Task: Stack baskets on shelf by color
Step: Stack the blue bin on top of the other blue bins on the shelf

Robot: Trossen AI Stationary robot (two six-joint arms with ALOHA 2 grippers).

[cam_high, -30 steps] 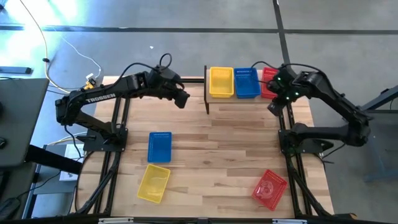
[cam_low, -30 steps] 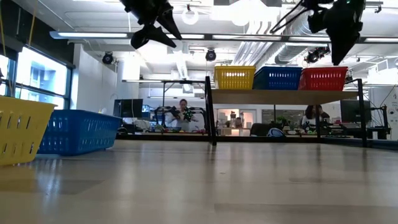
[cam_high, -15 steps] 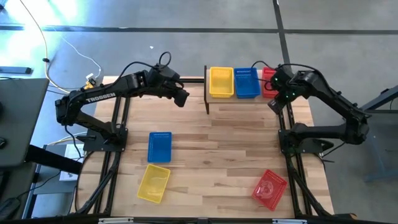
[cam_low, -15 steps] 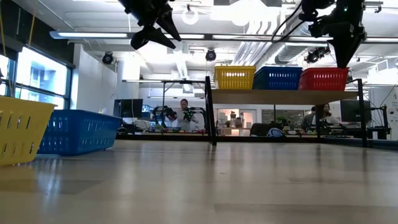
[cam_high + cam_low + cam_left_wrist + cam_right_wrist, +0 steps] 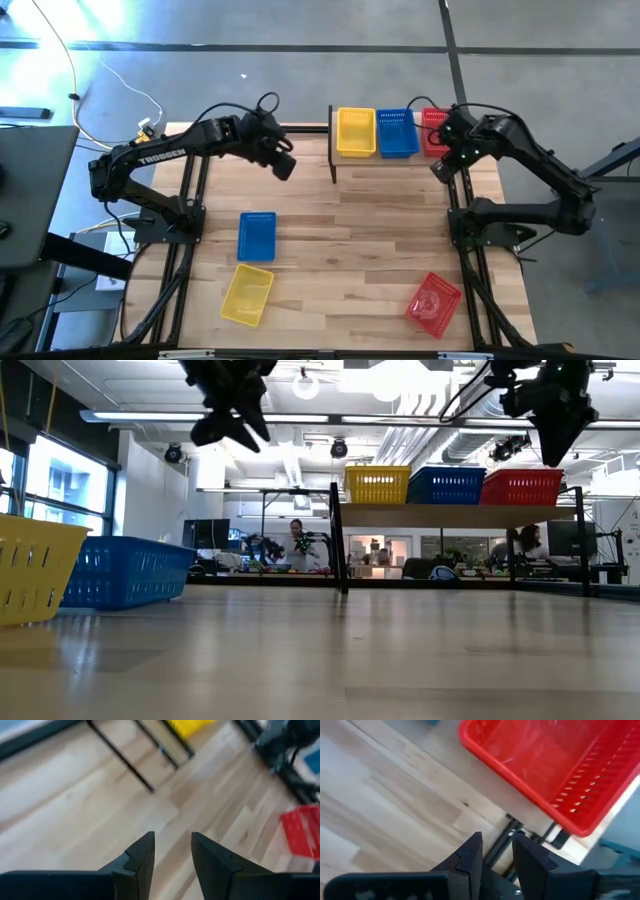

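Wooden tabletop (image 5: 340, 240) under both my arms. Left gripper (image 5: 172, 851) slightly parted, empty, above bare wood. Right gripper (image 5: 497, 851) slightly parted, empty, red basket (image 5: 555, 765) on shelf (image 5: 390, 160) just ahead.

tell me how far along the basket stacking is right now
Done: the shelf carries yellow, blue and red baskets side by side. In hand: nothing; the left gripper hangs empty above the table, and the right gripper is empty beside the shelf's red end, both open. Left: the blue basket, yellow basket and red basket on the table.
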